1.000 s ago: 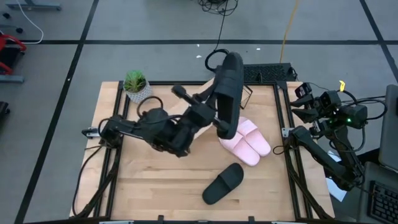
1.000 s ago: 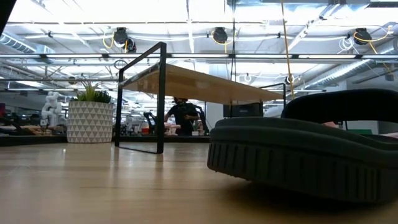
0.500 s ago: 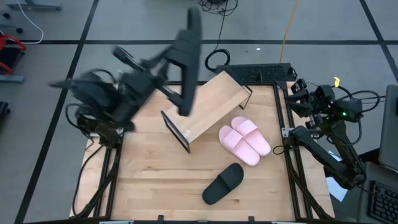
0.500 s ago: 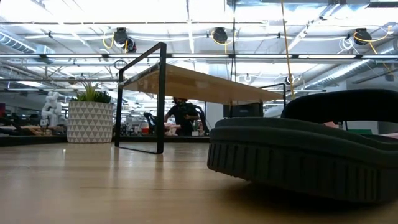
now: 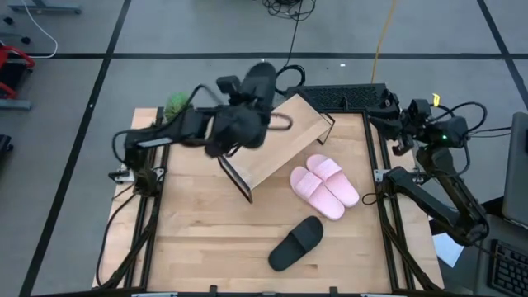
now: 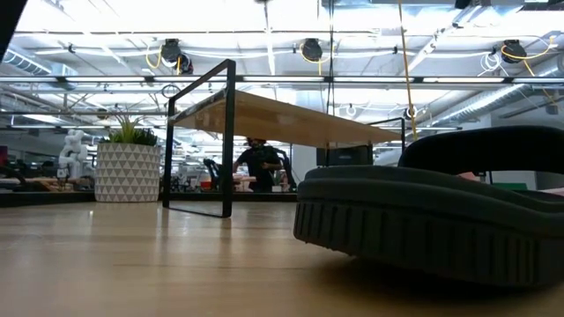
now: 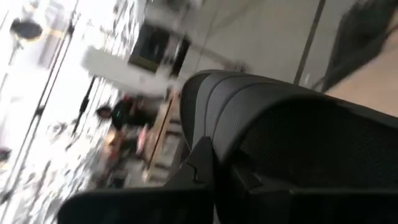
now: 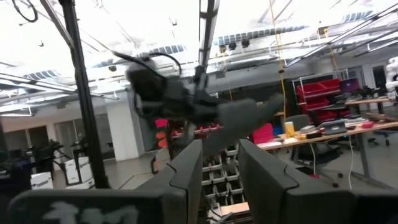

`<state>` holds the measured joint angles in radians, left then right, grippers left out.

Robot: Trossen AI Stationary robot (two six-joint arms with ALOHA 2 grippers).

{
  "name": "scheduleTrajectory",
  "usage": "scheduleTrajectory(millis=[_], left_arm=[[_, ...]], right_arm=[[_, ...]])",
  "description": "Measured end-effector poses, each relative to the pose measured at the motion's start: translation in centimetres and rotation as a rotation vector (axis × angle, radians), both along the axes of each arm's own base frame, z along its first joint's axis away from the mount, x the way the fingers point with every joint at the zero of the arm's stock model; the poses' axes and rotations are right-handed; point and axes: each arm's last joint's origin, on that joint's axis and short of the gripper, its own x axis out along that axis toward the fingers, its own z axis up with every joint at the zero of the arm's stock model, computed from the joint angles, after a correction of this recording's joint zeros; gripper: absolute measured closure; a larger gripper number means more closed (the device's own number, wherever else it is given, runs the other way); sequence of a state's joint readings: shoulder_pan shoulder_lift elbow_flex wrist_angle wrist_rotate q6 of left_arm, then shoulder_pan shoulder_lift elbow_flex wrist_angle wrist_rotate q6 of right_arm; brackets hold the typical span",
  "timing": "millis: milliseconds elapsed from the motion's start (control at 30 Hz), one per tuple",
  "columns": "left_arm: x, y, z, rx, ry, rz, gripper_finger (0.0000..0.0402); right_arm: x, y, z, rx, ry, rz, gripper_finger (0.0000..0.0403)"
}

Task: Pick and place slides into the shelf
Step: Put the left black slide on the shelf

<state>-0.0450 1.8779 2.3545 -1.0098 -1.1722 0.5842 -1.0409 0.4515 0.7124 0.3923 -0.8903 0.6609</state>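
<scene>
My left gripper (image 5: 247,103) is raised over the shelf's far left end, shut on a black slide (image 5: 260,78) that fills the left wrist view (image 7: 280,124). The wooden shelf (image 5: 280,148) stands slantwise on the table's far half, on its dark end frames (image 6: 225,141). The pale pink pair (image 5: 326,186) lies side by side, soles down, right of the shelf. The second black slide (image 5: 297,243) lies sole down near the near edge and looms in the low view (image 6: 423,211). My right gripper (image 8: 217,171) is open, raised at the table's far right corner (image 5: 394,120). My left gripper holds the black slide lifted clear above the table. The slide's ribbed body (image 7: 249,106) sticks out past the fingers (image 7: 199,168) toward the table's far edge. The gripper's own body hides which part the fingers are on.
A potted plant (image 5: 175,106) stands at the far left corner, half hidden by the left arm, and shows in the low view (image 6: 128,172). A dark pad (image 5: 346,95) lies beyond the far edge. Bare wood (image 5: 198,239) stretches across the near left part.
The left arm has swung with the black slide from over the pink pair toward the table's far left and back over the shelf's far left end. The slide, once lengthwise near to far, now points toward the far edge. The right gripper has drifted toward the far edge.
</scene>
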Motion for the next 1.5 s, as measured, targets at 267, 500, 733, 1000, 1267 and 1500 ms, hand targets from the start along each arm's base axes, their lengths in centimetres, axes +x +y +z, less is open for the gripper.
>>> scheduleTrajectory(millis=[267,500,733,1000,1267,1500], left_arm=[[1.4,3.8,-3.8,-0.283,0.003,-0.014,0.0401],[-0.1,5.4,-7.3,-0.695,-0.048,0.234,0.0401],[0.1,5.7,-7.4,-0.769,-0.208,0.315,0.0401],[0.8,6.4,-8.6,-0.755,-0.244,0.399,0.0401],[3.6,5.1,-12.0,-0.698,-0.149,0.405,0.0401],[3.6,3.7,-11.6,-0.667,-0.232,0.414,0.0401]], right_arm=[[0.1,-0.2,0.0,-0.019,0.005,-0.009,0.0310],[0.3,-0.5,-0.1,-0.061,0.007,-0.051,0.0310],[0.7,-1.4,-0.3,-0.037,0.015,-0.080,0.0310],[0.9,-1.7,-0.4,-0.026,0.023,-0.078,0.0310],[0.9,-1.6,-0.5,-0.032,0.028,-0.066,0.0310],[0.9,-1.5,-0.5,-0.049,0.057,-0.003,0.0310]])
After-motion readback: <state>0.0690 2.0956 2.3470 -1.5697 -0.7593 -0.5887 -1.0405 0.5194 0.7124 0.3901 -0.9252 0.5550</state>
